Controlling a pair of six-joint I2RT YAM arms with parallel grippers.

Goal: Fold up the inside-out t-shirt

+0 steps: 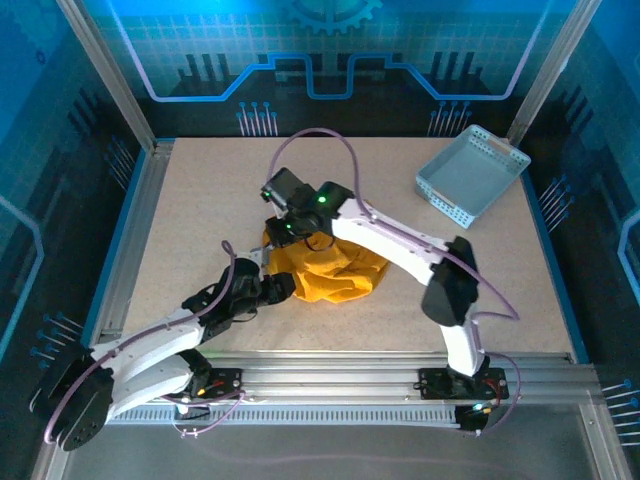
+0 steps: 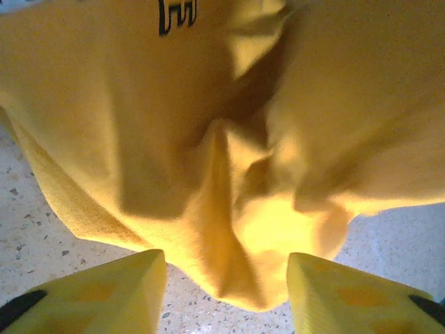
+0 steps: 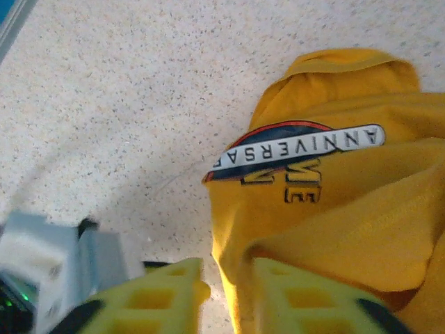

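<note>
The left gripper (image 2: pixel 226 275) has its jaws apart at the near-left edge of the crumpled t-shirt (image 1: pixel 335 275), with a fold bulging just ahead of them, unclamped. The shirt lies bunched in the middle of the table (image 1: pixel 190 200). At its far-left edge the right gripper (image 3: pixel 229 289) is narrowly parted and seems to grip nothing.

I am looking down on a speckled beige tabletop (image 1: pixel 180 220) sitting inside an aluminium frame, with a ribbed rail (image 1: pixel 330 385) running along the near edge and slanted posts (image 1: pixel 105 70) rising at the far corners. Blue panels are closing in the cell. The back wall (image 1: pixel 330 50) is showing pale circuit lines and part of a gear, and the side walls (image 1: pixel 50 200) are carrying similar lines. Bright, even light is falling on the tabletop, picking out fine dark flecks.
</note>
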